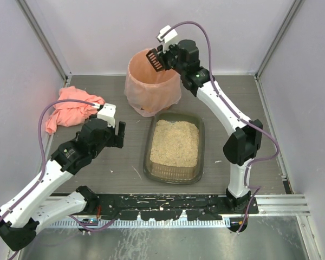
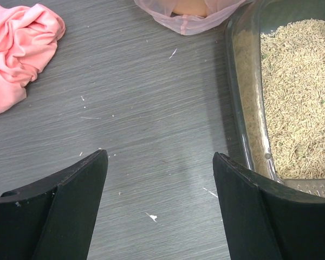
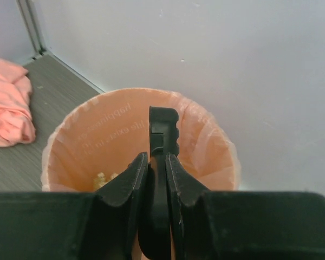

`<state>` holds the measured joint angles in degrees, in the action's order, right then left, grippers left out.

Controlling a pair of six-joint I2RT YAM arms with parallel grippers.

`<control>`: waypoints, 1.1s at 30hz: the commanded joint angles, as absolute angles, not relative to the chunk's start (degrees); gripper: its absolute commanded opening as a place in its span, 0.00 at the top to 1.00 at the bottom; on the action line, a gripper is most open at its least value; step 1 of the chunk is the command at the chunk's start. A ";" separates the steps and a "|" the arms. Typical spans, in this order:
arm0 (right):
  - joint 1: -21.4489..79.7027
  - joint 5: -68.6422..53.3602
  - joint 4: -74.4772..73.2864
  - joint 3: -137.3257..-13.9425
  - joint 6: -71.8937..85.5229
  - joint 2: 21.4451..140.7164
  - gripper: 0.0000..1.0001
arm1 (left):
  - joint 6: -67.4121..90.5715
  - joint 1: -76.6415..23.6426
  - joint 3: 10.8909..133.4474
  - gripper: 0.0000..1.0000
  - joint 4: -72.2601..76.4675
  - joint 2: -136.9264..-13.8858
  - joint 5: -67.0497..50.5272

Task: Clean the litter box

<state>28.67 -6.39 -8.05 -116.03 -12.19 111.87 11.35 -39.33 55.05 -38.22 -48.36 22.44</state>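
The litter box (image 1: 198, 162), a dark translucent tray of beige granules, lies mid-table; its left wall shows in the left wrist view (image 2: 249, 124). My right gripper (image 1: 165, 57) is shut on the handle of a black slotted scoop (image 1: 154, 59), held over the round bin lined with a peach bag (image 1: 146, 92). In the right wrist view the scoop (image 3: 163, 132) stands edge-on between my fingers above the bin (image 3: 97, 130), with a small clump on the bin's bottom. My left gripper (image 1: 119, 135) is open and empty, left of the litter box, over bare table (image 2: 160, 162).
A crumpled pink cloth (image 1: 70, 111) lies at the far left of the table, also in the left wrist view (image 2: 16, 49). Small white specks are scattered on the dark table. Walls enclose the back and sides.
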 commanded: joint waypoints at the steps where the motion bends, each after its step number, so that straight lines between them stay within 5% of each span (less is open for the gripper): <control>1: 30.61 2.62 -1.68 -113.06 -23.66 103.19 0.99 | 11.99 -38.94 55.37 0.20 -37.36 -48.30 21.74; 5: 32.39 5.95 -0.03 -110.34 -24.94 98.84 0.99 | 12.19 -38.88 55.42 0.20 -37.51 -48.29 21.64; 13: 32.43 3.08 -5.64 -97.23 -3.65 79.06 0.99 | 20.26 -38.88 55.82 0.20 -36.15 -48.59 19.92; 19: 32.41 2.88 -20.41 -88.24 5.72 68.95 0.99 | 22.59 -38.86 50.17 0.21 -25.74 -50.49 13.48; 25: 33.78 7.52 -35.72 -85.63 9.34 67.98 0.99 | 24.05 -38.88 47.24 0.23 -17.52 -55.05 8.42; 33: 46.98 32.51 -46.46 -85.99 9.91 75.37 0.99 | 24.48 -38.85 44.88 0.24 -16.99 -52.67 10.34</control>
